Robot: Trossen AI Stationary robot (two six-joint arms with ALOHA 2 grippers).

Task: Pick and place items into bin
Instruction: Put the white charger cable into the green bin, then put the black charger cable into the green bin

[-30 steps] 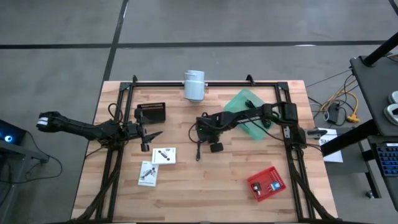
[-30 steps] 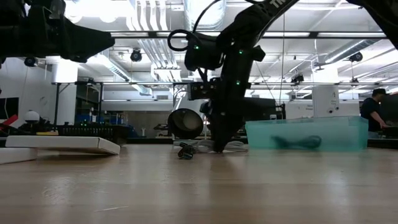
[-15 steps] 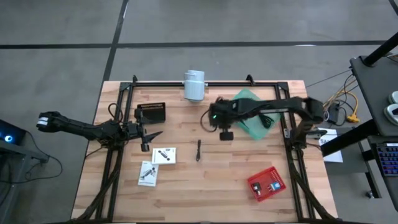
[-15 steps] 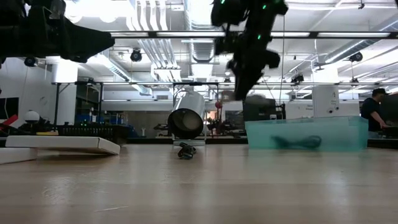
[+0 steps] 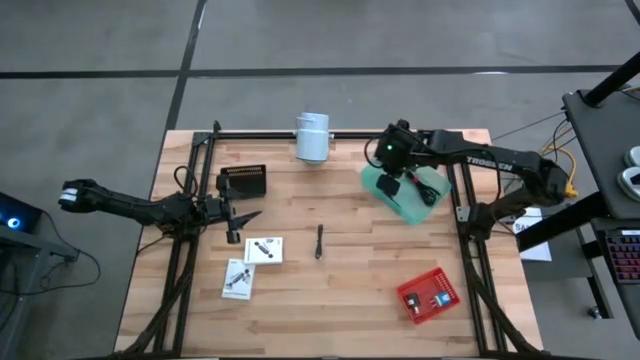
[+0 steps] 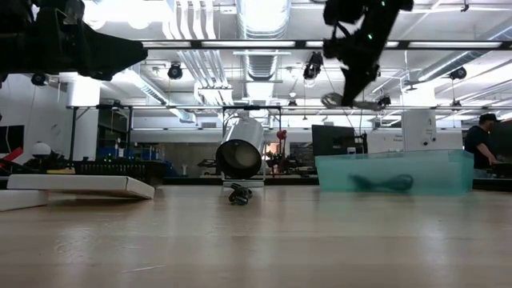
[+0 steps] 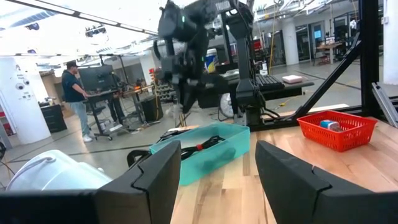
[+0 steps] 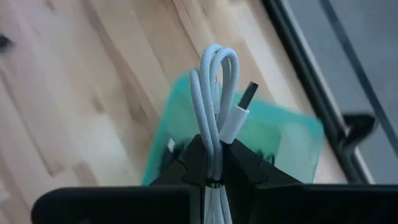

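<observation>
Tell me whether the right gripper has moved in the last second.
Yes. In the high view the right gripper has swung from mid-table, near the black item, over to the green bin, carrying a white cable.

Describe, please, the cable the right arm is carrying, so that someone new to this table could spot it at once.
Start at the translucent green bin near the table's far right corner. The right gripper hangs above it, shut on a looped white cable, braided, folded into a bundle, with a USB plug at one end. The cords already lying in the bin are black; this one is pale and held in the air.
</observation>
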